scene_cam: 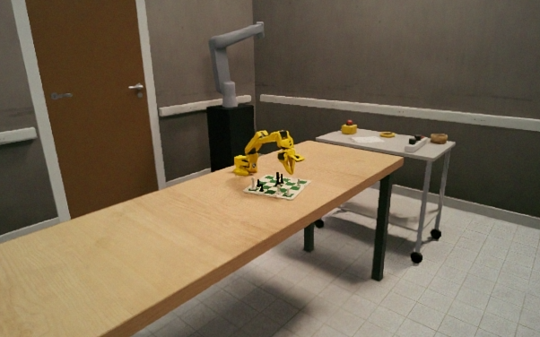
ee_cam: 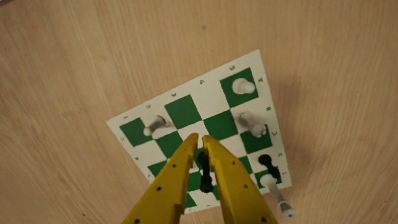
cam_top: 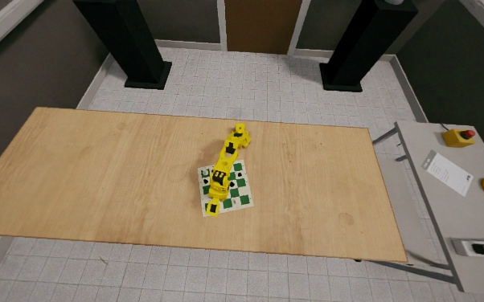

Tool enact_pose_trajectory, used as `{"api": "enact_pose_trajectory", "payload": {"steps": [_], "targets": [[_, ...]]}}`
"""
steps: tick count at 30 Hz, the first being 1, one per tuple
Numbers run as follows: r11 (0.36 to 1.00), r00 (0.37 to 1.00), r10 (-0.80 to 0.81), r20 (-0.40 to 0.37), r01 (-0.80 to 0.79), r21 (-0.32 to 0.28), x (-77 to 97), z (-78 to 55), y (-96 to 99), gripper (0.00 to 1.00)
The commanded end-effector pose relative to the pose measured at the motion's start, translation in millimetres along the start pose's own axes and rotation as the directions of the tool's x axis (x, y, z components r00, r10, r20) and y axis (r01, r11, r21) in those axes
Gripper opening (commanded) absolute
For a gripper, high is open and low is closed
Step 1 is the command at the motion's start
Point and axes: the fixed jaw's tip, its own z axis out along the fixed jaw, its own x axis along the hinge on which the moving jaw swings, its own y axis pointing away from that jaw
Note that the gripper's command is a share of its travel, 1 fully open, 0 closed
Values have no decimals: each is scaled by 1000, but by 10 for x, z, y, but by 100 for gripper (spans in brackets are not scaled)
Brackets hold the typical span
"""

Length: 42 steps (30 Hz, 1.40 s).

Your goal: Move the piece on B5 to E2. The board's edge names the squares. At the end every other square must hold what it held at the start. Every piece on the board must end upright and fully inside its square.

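Note:
The small green and white chessboard point(cam_top: 225, 188) lies on the wooden table in front of the yellow arm. It holds several white and black pieces, all upright in the exterior view point(scene_cam: 277, 185). My gripper point(ee_cam: 199, 140) hangs above the board with its fingertips together and nothing between them. It also shows in the exterior view point(scene_cam: 291, 169), clear of the pieces' tops. In the wrist view a black piece point(ee_cam: 204, 172) stands on the board below and shows through the gap behind the tips. White pieces point(ee_cam: 243, 86) point(ee_cam: 154, 125) stand near the far edge. The edge letters are too blurred to read.
The arm's base point(cam_top: 239, 134) sits behind the board. A grey side cart point(cam_top: 456, 193) stands at the table's right with a red button box point(cam_top: 458, 137), a paper and a yellow ring. Two black pillars stand behind the table.

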Motion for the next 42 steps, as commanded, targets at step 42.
{"api": "enact_pose_trajectory", "payload": {"steps": [42], "targets": [[1000,1000,-11,-24,11,-5,139,414,38,0]]}}
